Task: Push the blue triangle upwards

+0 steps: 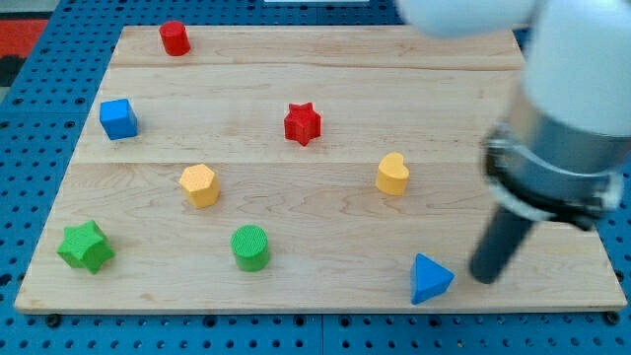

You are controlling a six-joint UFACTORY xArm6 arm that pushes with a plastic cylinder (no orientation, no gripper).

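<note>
In the single camera view, my tip (484, 277) rests on the wooden board (325, 197) near its bottom right corner, just to the right of the blue triangle (430, 279) and not visibly touching it. I have no gripper, only a bare rod, so I grasp nothing. The blue triangle sits close to the board's bottom edge, low in the view, so by my reading the upward push has not yet started and all of it is left to do.

My tip stands beside the triangle, roughly level with it, when a push toward the view's top would call for contact from below. I judge a short move around and under it comes first, in the narrow strip between triangle and board edge.

Above the triangle, the yellow heart (392, 174) sits a little to the left of a straight upward path. The green cylinder (250, 248), green star (86, 247), yellow hexagon (199, 184), red star (303, 123), blue cube (117, 118) and red cylinder (175, 37) lie well apart to the left.
</note>
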